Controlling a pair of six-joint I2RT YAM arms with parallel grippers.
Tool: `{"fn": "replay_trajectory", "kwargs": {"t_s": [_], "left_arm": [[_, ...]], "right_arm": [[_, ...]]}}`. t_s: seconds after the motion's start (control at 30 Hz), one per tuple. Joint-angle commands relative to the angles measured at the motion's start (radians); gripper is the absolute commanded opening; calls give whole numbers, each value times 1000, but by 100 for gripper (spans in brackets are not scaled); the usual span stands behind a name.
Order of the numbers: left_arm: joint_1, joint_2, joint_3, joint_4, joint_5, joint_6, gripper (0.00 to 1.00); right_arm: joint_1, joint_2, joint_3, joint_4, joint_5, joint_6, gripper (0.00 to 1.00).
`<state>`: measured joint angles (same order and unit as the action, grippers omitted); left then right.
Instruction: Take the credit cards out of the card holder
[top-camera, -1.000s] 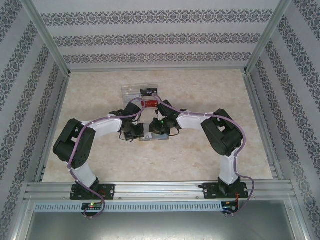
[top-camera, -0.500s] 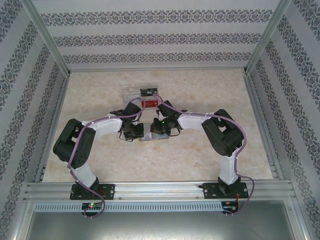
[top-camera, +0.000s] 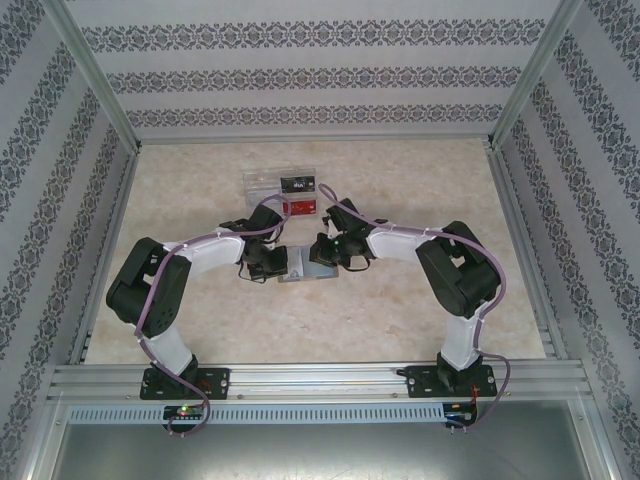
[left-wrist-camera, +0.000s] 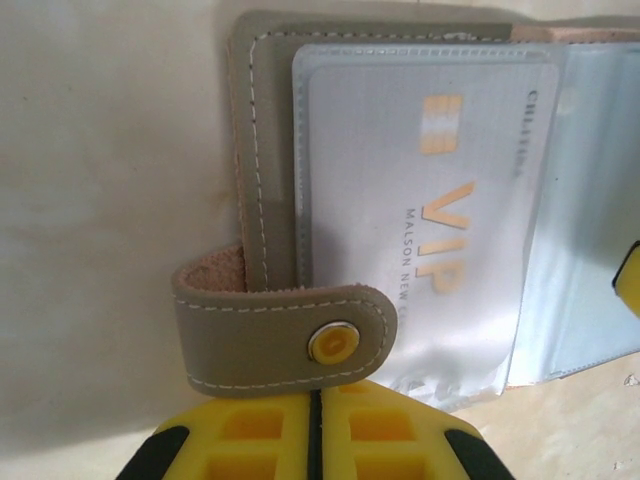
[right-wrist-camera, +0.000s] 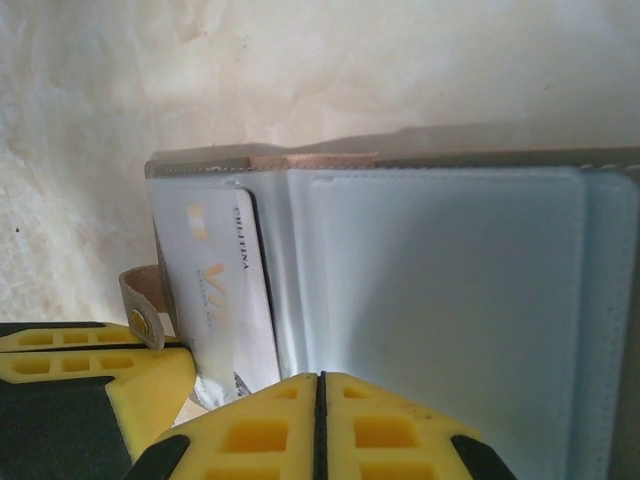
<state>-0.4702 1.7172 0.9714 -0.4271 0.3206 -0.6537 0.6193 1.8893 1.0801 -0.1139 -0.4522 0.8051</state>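
The card holder (top-camera: 303, 270) lies open on the table (top-camera: 400, 320) between the two wrists. A whitish card (left-wrist-camera: 430, 200) marked VIP sits in its left sleeve, and its snap strap (left-wrist-camera: 290, 335) is folded across the near edge. The left fingers (left-wrist-camera: 250, 435) are pressed together just beside that strap. The right fingers (right-wrist-camera: 390, 430) are also closed, at the blue-grey slots (right-wrist-camera: 440, 300). Since a second ago the right arm has pulled back to the right, uncovering more of the blue-grey slots. A red card lies by a black card (top-camera: 297, 184) in the clear tray (top-camera: 262, 184).
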Motion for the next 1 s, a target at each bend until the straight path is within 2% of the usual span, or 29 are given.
{"fn": "replay_trajectory", "kwargs": {"t_s": [0.0, 0.17, 0.3, 0.57, 0.97], "left_arm": [[-3, -44, 22, -32, -9, 15, 8], [-3, -82, 42, -41, -15, 22, 21], [-1, -88, 56, -43, -24, 28, 22], [5, -24, 59, -12, -12, 32, 14], [4, 31, 23, 25, 19, 23, 8]], "right_arm": [[26, 6, 33, 16, -15, -25, 10], [43, 38, 58, 16, -23, -20, 14], [51, 47, 61, 18, -19, -15, 15], [52, 59, 57, 4, 10, -14, 18], [52, 94, 75, -5, 11, -14, 20]]}}
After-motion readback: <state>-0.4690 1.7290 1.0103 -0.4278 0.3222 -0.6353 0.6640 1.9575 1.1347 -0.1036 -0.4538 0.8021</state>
